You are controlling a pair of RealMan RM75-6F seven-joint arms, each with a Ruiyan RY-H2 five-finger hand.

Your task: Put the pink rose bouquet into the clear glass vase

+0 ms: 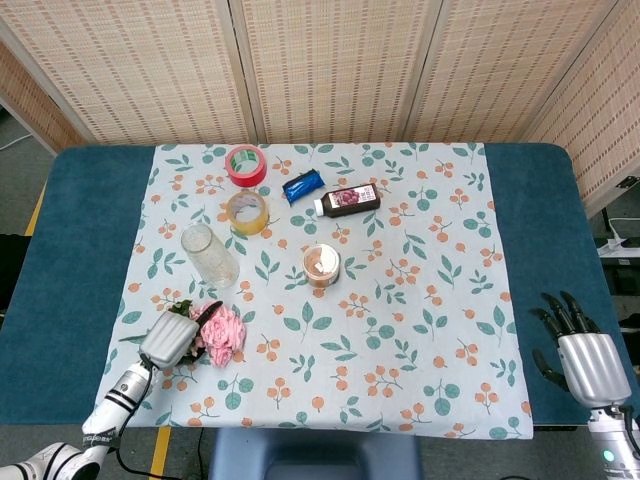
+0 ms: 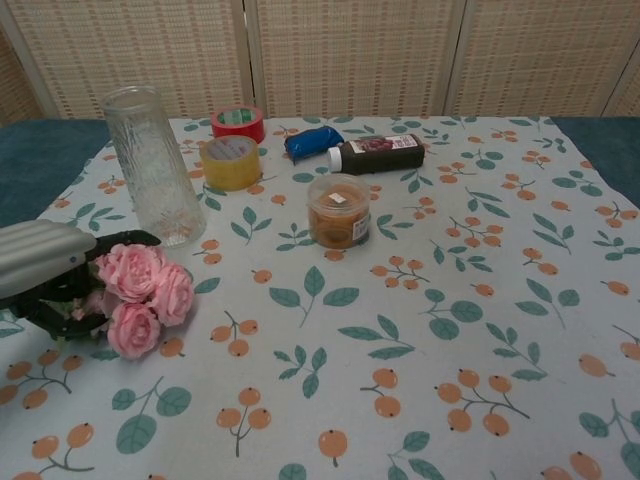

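The left hand (image 1: 170, 341) is gripping the pink rose bouquet (image 1: 222, 332) at about eight o'clock on the floral tablecloth (image 1: 400, 330), its dark fingers (image 2: 120, 241) wrapping around the stems while the blooms are sticking out toward three o'clock. The clear glass vase (image 1: 209, 256) is standing upright just beyond the bouquet, toward twelve o'clock from it (not touching it). The right hand (image 1: 583, 358) is resting at about four o'clock over the blue table (image 1: 545, 230) edge, holding nothing, fingers spread apart. A yellow tape roll (image 1: 247, 211), a red tape roll (image 1: 245, 164) and a dark bottle (image 1: 347, 199) are lying further back.
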